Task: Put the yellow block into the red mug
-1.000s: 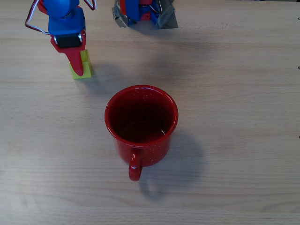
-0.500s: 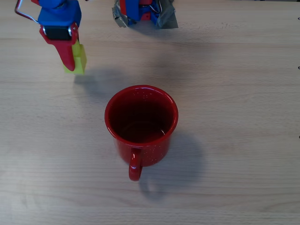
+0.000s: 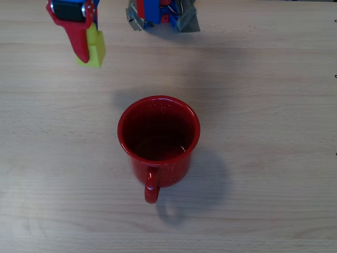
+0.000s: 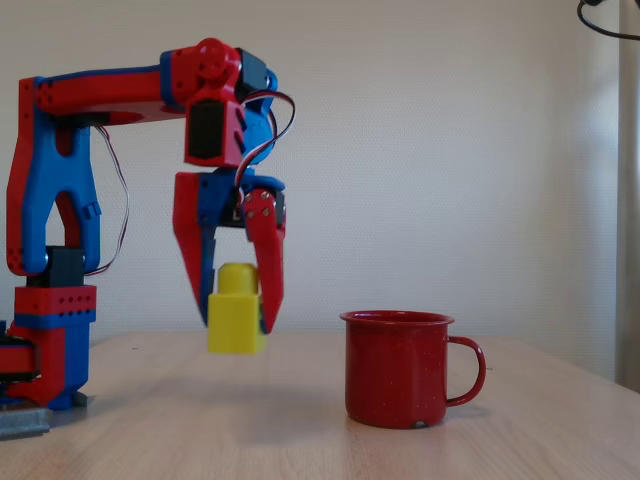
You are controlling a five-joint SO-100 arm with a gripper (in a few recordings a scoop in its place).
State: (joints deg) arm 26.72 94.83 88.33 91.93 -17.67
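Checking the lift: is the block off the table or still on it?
Off: in the fixed view the block hangs in the shut gripper, above the table.

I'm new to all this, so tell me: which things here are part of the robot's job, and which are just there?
Part of the job:
- yellow block, held clear of the table by the pincer
- red mug, standing upright, nothing visible inside

Just there:
- wooden table
- robot's base at the table's far edge in the overhead view

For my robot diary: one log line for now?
gripper: shut on small yellow plastic block | block: lifted off table | glossy red enamel mug: upright, empty
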